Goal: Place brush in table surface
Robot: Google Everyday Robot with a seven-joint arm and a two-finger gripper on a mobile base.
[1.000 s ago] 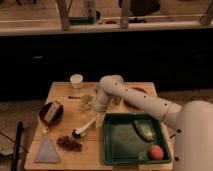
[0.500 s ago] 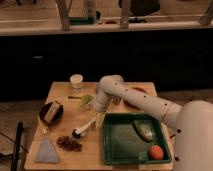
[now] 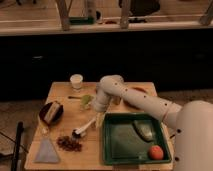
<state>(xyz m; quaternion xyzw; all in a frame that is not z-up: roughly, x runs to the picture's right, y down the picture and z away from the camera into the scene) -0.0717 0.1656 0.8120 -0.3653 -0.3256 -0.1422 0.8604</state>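
The brush point(image 3: 84, 128) lies on the light tan table surface point(image 3: 60, 91), just left of the green tray. Its slim white handle points up and right, and its dark round head is at the lower left. My gripper point(image 3: 98, 118) hangs from the white arm, which bends at the middle of the table. It is right at the upper end of the brush handle, close to the tabletop. I cannot see whether it touches the handle.
A green tray point(image 3: 112, 155) at the front right holds an orange fruit point(image 3: 156, 152) and a grey-green item point(image 3: 144, 130). A white cup point(image 3: 76, 81), a thin dark stick point(image 3: 74, 97), a green object point(image 3: 86, 101), a dark bowl point(image 3: 51, 113), a brown pile point(image 3: 69, 143) and a grey triangular piece point(image 3: 46, 151) sit on the left half.
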